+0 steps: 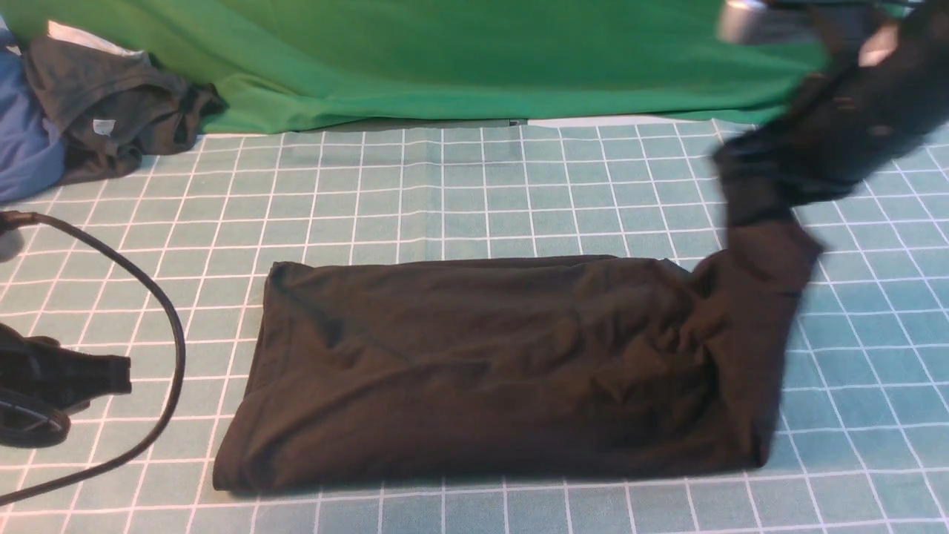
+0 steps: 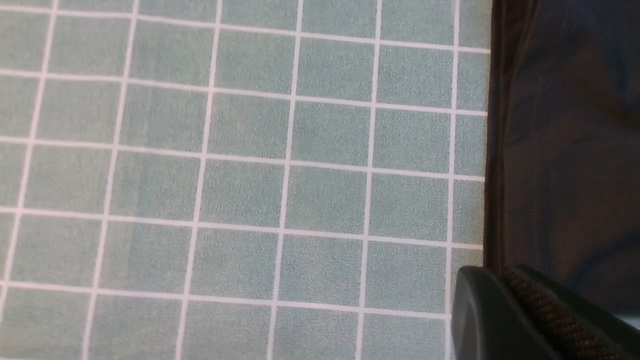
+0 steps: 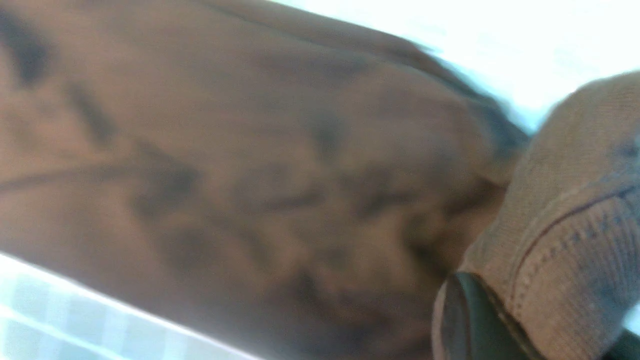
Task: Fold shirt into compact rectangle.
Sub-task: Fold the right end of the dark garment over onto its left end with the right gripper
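**Shirt narrowed to a long band; the crosswise folds appear not yet made.**
The shirt (image 1: 482, 363) lies flat at mid-bench (image 1: 519, 185), its right end lifted clear and pinched in the right end effector (image 1: 756, 167), whose arm reaches in raised from the far right. The left end effector (image 1: 111, 374), pressed together, hovers at the near left, apart from the shirt.

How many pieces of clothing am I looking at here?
3: the black shirt in the centre, right end lifted; a dark grey garment at far left; a blue garment beside it. More may hide underneath.
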{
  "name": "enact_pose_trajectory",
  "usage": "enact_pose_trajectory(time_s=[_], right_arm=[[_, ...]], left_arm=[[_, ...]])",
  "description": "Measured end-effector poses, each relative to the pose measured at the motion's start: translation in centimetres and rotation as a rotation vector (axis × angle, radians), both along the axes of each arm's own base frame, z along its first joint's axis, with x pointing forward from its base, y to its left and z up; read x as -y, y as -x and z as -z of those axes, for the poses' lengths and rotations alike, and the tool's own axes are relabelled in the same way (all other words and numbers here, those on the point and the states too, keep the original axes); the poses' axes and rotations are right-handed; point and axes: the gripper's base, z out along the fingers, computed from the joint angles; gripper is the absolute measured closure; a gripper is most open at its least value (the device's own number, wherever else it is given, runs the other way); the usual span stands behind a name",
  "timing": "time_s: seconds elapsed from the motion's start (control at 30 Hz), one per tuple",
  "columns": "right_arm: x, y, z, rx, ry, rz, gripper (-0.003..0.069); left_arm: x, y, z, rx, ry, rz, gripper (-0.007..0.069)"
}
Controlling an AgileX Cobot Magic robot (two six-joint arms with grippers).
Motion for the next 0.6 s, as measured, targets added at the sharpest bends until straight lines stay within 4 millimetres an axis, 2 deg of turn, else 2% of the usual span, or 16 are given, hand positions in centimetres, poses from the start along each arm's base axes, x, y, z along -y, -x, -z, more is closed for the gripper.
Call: enact_pose_trajectory(time_s=[0.17,0.3,0.37,0.4,0.6], right_arm=[[-5.8,0.9,1.4,-0.007,-0.136,-0.063,0.0592],[-9.3,1.4,3.1,-0.032,-0.186,-0.100,0.0592],[-10.3,1.6,3.6,-0.039,-0.188,-0.118,0.0592],[-11.7,1.9,4.1,-0.046,-0.190,-0.144,0.0592],[-16.4,2.7,4.8,-0.040,-0.220,-0.225,0.0592]], left_arm=[[0.3,0.0,0.0,0.001,0.050,-0.010,0.0618],[0.4,0.0,0.0,0.002,0.064,-0.010,0.0618],[0.4,0.0,0.0,0.002,0.065,-0.010,0.0618],[0.4,0.0,0.0,0.002,0.065,-0.010,0.0618],[0.4,0.0,0.0,0.002,0.063,-0.007,0.0618]])
